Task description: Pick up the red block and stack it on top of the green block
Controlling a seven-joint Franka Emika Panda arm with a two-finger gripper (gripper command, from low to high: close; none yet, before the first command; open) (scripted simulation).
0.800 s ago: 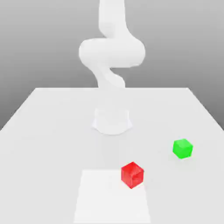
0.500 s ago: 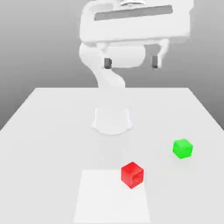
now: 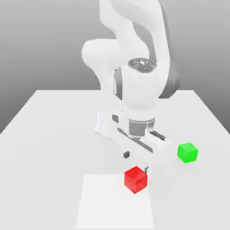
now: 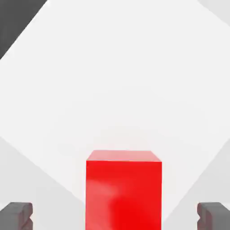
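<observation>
Now tool (image 3: 136, 162) spread wide just above red block (image 3: 136, 179), green block (image 3: 187, 152) apart on table (image 3: 54, 134).

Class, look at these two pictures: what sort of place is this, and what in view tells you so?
Most likely a simulated robot tabletop workspace, not a real room. Clues: a plain white table against a featureless grey backdrop, a white robot arm with an open gripper above the red block, and a green block nearby.
</observation>
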